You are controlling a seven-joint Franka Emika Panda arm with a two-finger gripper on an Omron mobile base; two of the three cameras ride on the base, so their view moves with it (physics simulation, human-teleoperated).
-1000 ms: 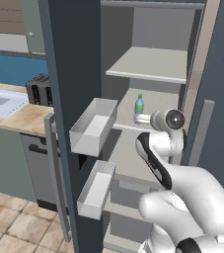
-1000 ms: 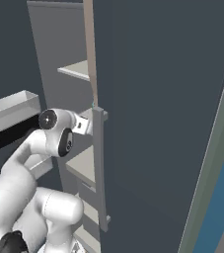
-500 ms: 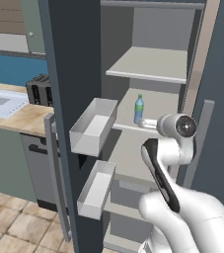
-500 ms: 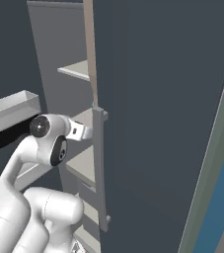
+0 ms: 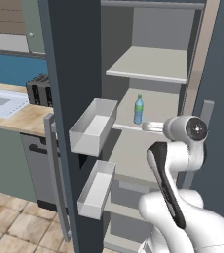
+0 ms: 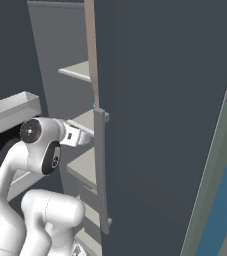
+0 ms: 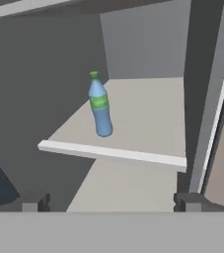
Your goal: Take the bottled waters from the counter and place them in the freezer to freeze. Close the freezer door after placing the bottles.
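A clear blue bottled water (image 7: 99,106) with a green cap stands upright on a pale shelf (image 7: 133,159) inside the freezer (image 5: 148,64). The same bottle (image 5: 139,109) shows in the left base view, just left of my hand. My gripper (image 7: 112,201) is open and empty, a short way in front of the shelf edge and pointing at the bottle. Its dark fingertips (image 7: 44,201) stand wide apart. The freezer door (image 5: 66,74) hangs open to the left, with two white bins (image 5: 93,126) on its inner side. The counter (image 5: 22,117) lies beyond the door, to the left.
A dark toaster (image 5: 37,89) and a white sink (image 5: 0,101) sit on the counter. The fridge's other door, with a long grey handle (image 6: 101,170), stands close on my arm's right. More shelves run above and below the bottle's shelf.
My arm has drawn back from the shelf, its wrist sliding right and down in the left base view. The blue bottle stays standing on the shelf. The gripper stayed open.
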